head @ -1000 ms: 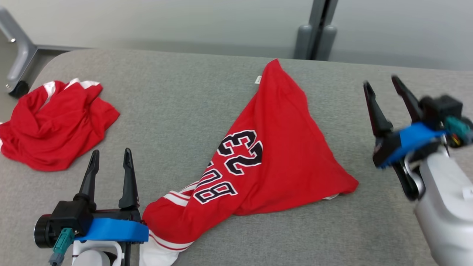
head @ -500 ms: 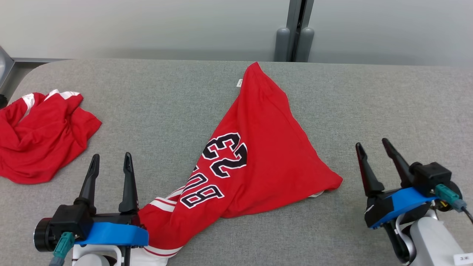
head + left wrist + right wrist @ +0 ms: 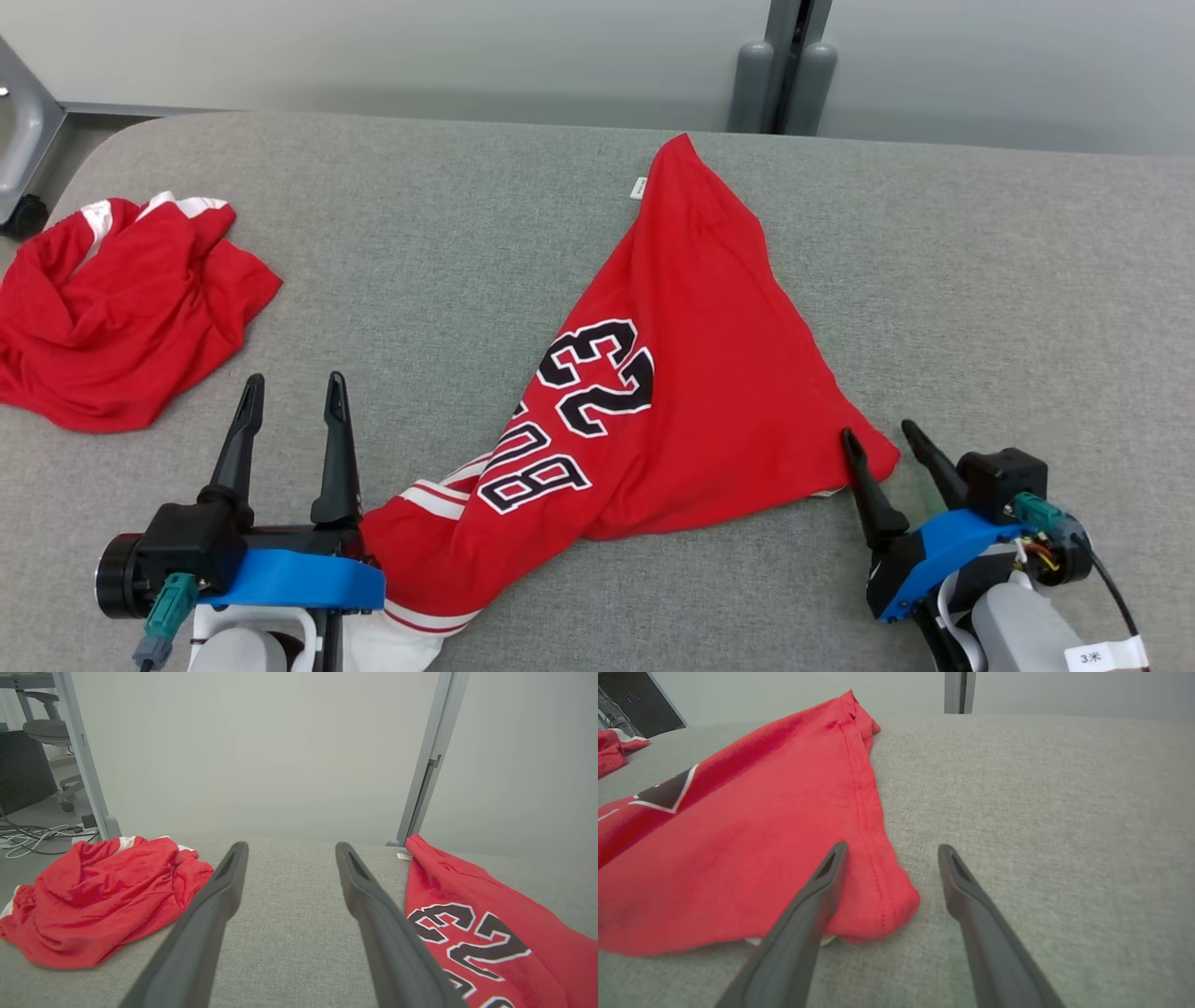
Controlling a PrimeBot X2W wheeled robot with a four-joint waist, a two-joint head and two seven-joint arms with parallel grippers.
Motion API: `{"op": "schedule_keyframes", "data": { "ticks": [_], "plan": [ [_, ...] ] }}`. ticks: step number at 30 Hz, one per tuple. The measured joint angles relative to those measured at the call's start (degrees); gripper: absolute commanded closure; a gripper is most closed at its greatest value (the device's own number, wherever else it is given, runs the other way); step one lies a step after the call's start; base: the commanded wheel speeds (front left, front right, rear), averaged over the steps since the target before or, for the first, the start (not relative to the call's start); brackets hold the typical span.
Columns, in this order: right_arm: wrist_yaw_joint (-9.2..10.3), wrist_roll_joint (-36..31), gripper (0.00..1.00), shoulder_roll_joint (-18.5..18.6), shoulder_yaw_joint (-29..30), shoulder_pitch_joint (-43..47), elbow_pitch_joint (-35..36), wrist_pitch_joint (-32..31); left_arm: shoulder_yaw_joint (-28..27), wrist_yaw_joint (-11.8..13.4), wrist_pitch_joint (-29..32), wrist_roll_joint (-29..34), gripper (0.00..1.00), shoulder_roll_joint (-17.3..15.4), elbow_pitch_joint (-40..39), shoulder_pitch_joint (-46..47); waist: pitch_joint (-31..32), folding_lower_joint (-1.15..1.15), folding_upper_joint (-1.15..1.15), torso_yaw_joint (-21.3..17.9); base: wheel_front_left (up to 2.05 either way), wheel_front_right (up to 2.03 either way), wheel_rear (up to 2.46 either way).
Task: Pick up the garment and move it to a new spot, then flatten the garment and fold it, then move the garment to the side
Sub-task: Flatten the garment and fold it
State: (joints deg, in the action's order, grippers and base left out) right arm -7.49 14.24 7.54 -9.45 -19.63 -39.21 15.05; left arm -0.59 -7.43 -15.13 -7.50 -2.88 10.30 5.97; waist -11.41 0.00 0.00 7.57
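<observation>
A triangular red jersey (image 3: 691, 373) with black numerals lies mid-frame on the nubbly grey tabletop (image 3: 980, 280), the left end effector (image 3: 294, 380) spread at lower left, the right end effector (image 3: 878, 431) spread astride its lower-right corner, whose stitched hem (image 3: 866, 826) the right wrist view reveals

Grey fabric tabletop (image 3: 467, 233) runs ahead of the left gripper (image 3: 294, 378) to a pale wall (image 3: 261, 756) with a grey post (image 3: 425, 774). Off to its left, an office chair (image 3: 44, 728) and floor cables (image 3: 28, 837).
</observation>
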Motion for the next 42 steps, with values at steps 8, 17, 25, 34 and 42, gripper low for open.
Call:
{"op": "schedule_keyframes", "data": {
  "ticks": [8, 17, 25, 34, 42],
  "plan": [
    [0.00, -1.2, 0.00, -1.5, 0.5, -1.0, -6.4, 0.3, 0.0, 0.0, 0.0, 0.0, 0.00, 0.0, 0.0, 0.4, -0.7, 0.00, -0.01, 0.6, 0.00, 0.00, 0.00],
    [-0.01, 0.3, 1.00, -2.2, 0.6, -0.1, -5.0, 0.1, -0.3, 0.0, 0.0, -0.1, 0.00, 0.0, 0.3, 0.2, 0.1, 0.00, 0.00, -0.2, 0.00, 0.00, 0.00],
    [0.00, 1.5, 1.00, 0.0, 3.3, 0.3, 3.9, 0.1, -0.4, 0.0, 0.0, 0.1, 0.00, 0.0, 0.7, -1.1, 2.5, 0.00, 0.00, -2.2, 0.00, 0.00, 0.00],
    [-0.01, 5.4, 1.00, 2.3, 5.2, 9.6, 10.0, 0.1, 0.1, 0.0, 0.0, -0.1, 0.00, 0.0, 1.1, -3.1, 5.5, -0.01, -0.01, -4.3, 0.00, 0.00, 0.00],
    [0.00, 11.0, 1.00, 3.1, 7.8, 21.6, 16.5, -3.5, 0.2, 0.0, 0.0, -0.4, 0.00, 0.0, 1.1, -4.5, 6.1, -0.01, -0.01, -6.2, 0.00, 0.00, 0.00]
  ]
}}
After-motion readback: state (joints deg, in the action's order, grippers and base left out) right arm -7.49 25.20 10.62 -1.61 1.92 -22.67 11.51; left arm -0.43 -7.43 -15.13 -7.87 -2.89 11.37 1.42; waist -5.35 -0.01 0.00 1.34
